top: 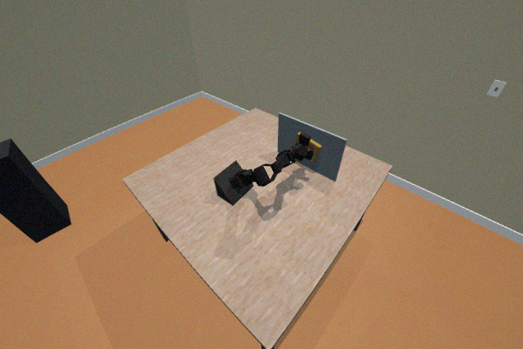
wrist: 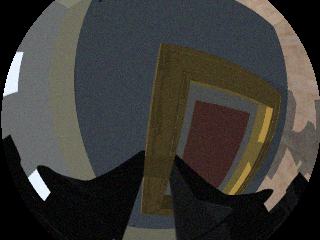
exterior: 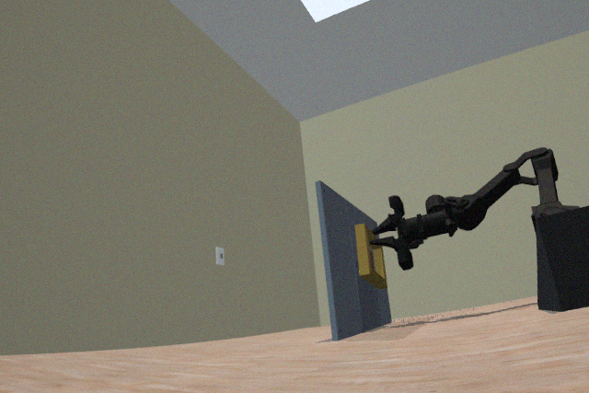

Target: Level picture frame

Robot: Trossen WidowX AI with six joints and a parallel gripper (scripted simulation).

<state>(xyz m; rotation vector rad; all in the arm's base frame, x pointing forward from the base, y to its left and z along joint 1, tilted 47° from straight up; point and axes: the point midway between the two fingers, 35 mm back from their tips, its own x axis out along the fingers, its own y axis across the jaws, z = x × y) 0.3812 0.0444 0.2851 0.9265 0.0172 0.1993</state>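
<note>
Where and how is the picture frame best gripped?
Probably by the top rail of the picture frame, coming from the room side, one finger above, one inside the opening: the rail is a narrow raised bar, and the blue-grey panel backs it.

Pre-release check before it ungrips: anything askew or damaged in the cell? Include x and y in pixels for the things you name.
The gold picture frame [top: 316,145] [exterior: 363,255] [wrist: 169,85] looks tilted against the blue-grey panel [top: 333,159] [exterior: 340,255] [wrist: 115,75], though the end effector [top: 310,147] [exterior: 373,236] [wrist: 158,156] grips its rim. No damage visible.
</note>
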